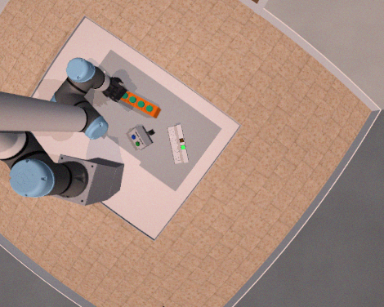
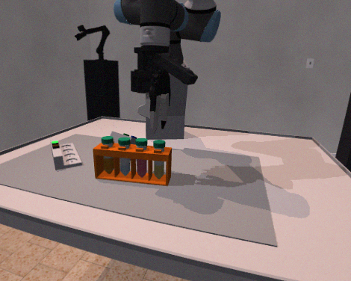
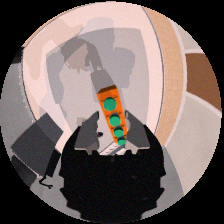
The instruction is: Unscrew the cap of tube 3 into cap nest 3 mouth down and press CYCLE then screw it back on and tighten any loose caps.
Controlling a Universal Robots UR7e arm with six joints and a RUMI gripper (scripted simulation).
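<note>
From where I'm standing, the gripper (image 1: pixel 117 91) (image 2: pixel 157 123) (image 3: pixel 111 111) hangs above and behind the right end of the orange rack (image 1: pixel 158 112) (image 2: pixel 132 182) (image 3: pixel 108 93), its fingers parted, gripping nothing. In the exterior view they overlap so much that the gap is hard to read; the wrist view shows it plainly. From overhead, the black gripper body hides the fingertips and crowds the rack's upper-left end, partly covering the nearest cap.

All four tubes wear green caps. Tube 3's cap (image 1: pixel 140 104) (image 2: pixel 124 142) (image 3: pixel 118 132) is second from the left in the exterior view, on its tube. Whether it's fully tight, I can't tell. In the wrist view it sits low, toward the center, and the farthest cap crowds the tray's edge.

The cap tray (image 1: pixel 175 144) (image 2: pixel 59 163) (image 3: pixel 109 149) lies left of center in the exterior view, its green lamp (image 1: pixel 183 147) (image 2: pixel 55 142) lit; in the wrist view only a sliver peeks out. The key housing (image 1: pixel 145 137) (image 2: pixel 116 134) shows clearly overhead, left of the tray, but the rack hides much of it in the exterior view.
</note>
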